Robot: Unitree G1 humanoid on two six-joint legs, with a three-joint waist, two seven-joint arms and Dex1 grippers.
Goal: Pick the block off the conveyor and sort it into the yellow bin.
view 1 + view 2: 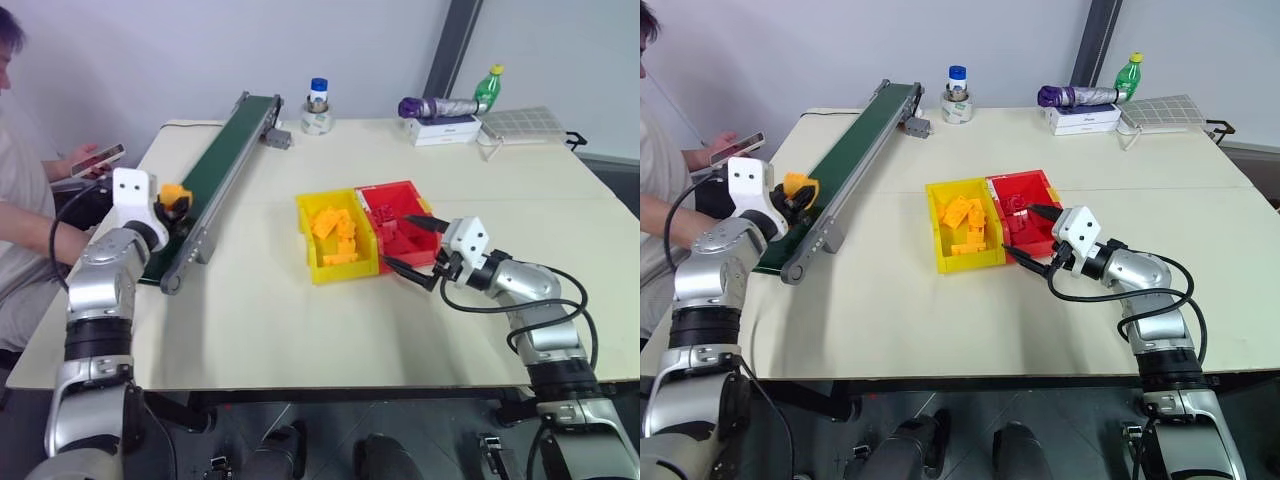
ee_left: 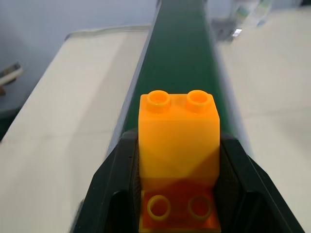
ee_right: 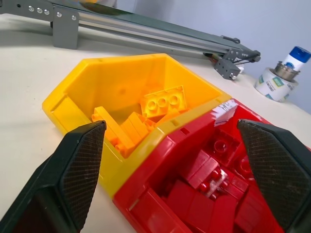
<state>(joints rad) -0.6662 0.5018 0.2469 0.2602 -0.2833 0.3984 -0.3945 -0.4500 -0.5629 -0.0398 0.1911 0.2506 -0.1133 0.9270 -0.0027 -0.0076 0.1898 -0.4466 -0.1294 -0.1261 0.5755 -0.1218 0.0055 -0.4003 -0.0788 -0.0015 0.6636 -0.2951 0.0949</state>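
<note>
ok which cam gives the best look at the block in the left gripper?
Left wrist view: the block sits close up between the left gripper fingers, studs and both contact sides plain. The two eye views show it as a small orange shape at that gripper, over the conveyor near end. The right wrist view looks at the bins.

A: Head pair? 
B: Both look forward and down from above the table's [image 1: 300, 330] near edge, sharing the conveyor [image 1: 225, 160] and yellow bin [image 1: 312, 262] 
A: Wrists? 
B: Left looks close along the conveyor; right sits low, close to the yellow bin, conveyor behind it
</note>
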